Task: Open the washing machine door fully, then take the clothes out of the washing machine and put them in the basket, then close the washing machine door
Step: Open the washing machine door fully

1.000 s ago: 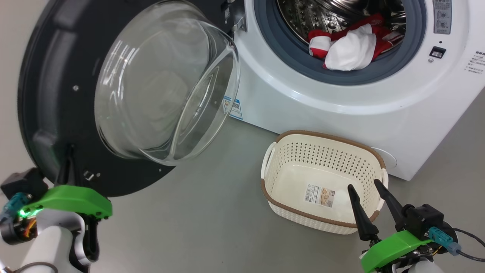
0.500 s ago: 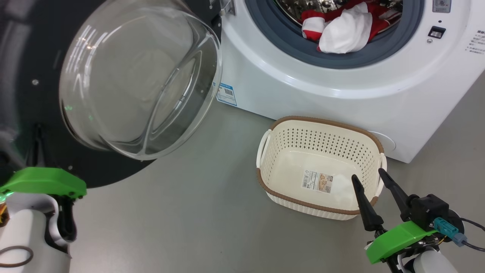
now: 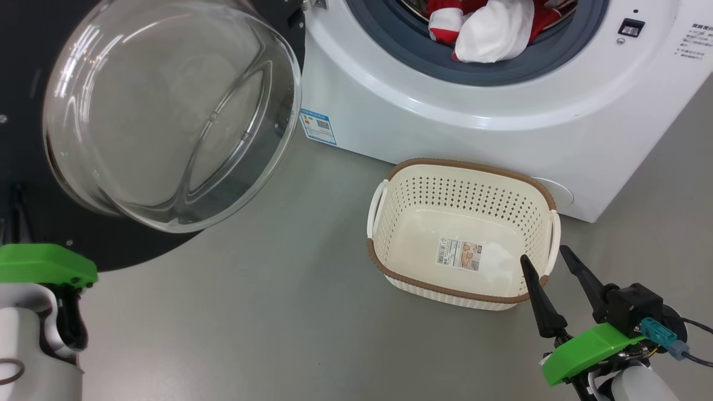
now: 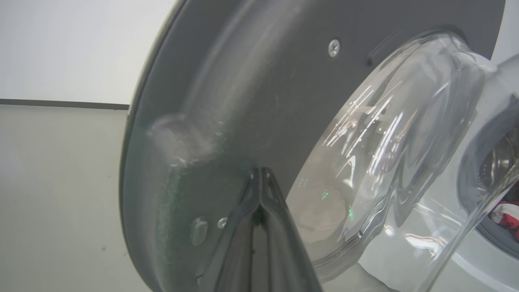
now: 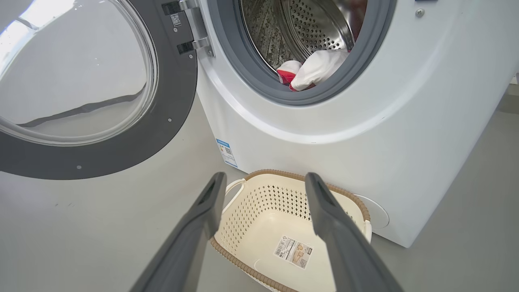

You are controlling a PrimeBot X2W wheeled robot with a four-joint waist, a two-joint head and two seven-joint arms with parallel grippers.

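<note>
The left gripper (image 4: 260, 173) is clenched shut at the glossy black washing machine door (image 4: 243, 81); the right gripper (image 3: 543, 253) is released, near the perforated cream basket (image 3: 462, 165); soft red-white clothes (image 3: 490, 33) lie in the washing machine (image 3: 445, 128).

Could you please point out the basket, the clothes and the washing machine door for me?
basket (image 3: 462, 195): head view, on its perforated back wall.
clothes (image 3: 493, 36): head view, on the white garment.
washing machine door (image 3: 167, 111): head view, on its clear glass bowl.
</note>
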